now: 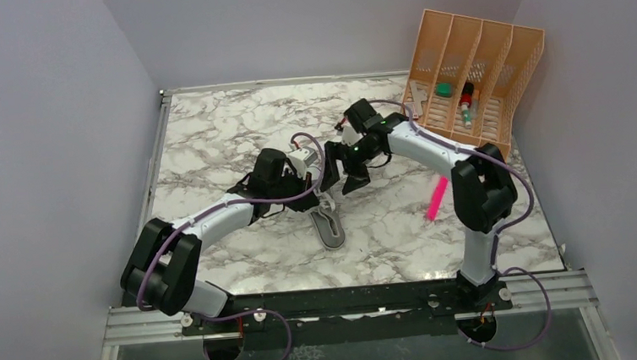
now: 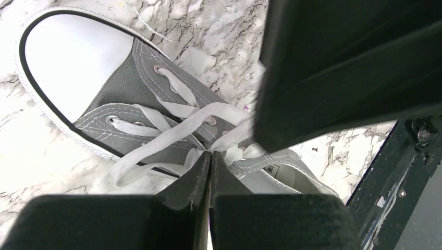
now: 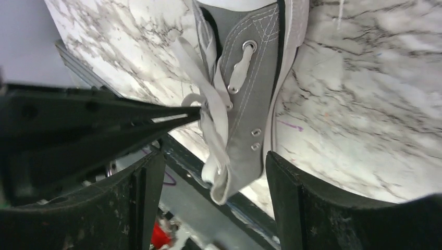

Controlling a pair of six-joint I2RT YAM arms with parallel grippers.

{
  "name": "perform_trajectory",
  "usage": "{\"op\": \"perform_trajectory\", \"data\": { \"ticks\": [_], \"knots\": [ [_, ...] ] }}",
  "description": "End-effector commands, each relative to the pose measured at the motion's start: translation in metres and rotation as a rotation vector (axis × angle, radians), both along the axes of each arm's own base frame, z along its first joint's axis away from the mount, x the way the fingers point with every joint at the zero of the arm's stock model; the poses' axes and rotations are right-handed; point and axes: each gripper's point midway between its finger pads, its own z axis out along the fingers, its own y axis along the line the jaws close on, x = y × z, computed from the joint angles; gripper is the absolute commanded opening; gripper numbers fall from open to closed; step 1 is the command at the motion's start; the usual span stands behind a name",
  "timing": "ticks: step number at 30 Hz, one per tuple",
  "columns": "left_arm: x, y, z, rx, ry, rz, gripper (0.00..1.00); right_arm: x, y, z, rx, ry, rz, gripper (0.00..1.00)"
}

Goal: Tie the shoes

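Tabletop (image 1: pixel 235 126), marbled white, bears sneaker (image 1: pixel 328 226); grey walls (image 1: pixel 40 123) around; orange rack (image 1: pixel 425 54) beyond.

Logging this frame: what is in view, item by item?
shoe: one, grey with white toe cap, mid-table between the arms
laces: white, threaded through the shoe, not yet tied in a bow
marker: one, pink, on the table right of the shoe
rack: one, peach, far right corner, slotted
green item: one, in the rack, too small to identify
red-and-black item: one, in the rack beside the green one
table: one, white-grey marble
left gripper: black, shut on the laces at the crossing
right gripper: black, fingers spread open over the shoe
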Motion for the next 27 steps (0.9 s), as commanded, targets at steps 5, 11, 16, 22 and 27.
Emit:
{"op": "perform_trajectory", "data": {
  "ticks": [5,11,16,22,27],
  "knots": [
    [0.007,-0.007,0.012,-0.031,-0.037,-0.006,0.02,-0.02,-0.013,0.042,0.176,-0.252,0.226,0.74],
    [0.008,-0.007,0.012,-0.025,-0.035,-0.009,0.02,-0.046,0.004,0.031,0.205,-0.218,0.268,0.71],
    [0.009,-0.008,0.016,-0.029,-0.033,-0.012,0.02,-0.042,0.007,0.012,0.137,-0.207,0.245,0.64],
    [0.012,-0.01,0.022,-0.038,-0.04,-0.013,0.02,-0.038,0.005,-0.005,0.063,-0.207,0.21,0.57],
    [0.011,-0.01,0.021,-0.033,-0.021,-0.009,0.02,-0.042,0.007,-0.007,0.053,-0.211,0.215,0.48]
  ]
}}
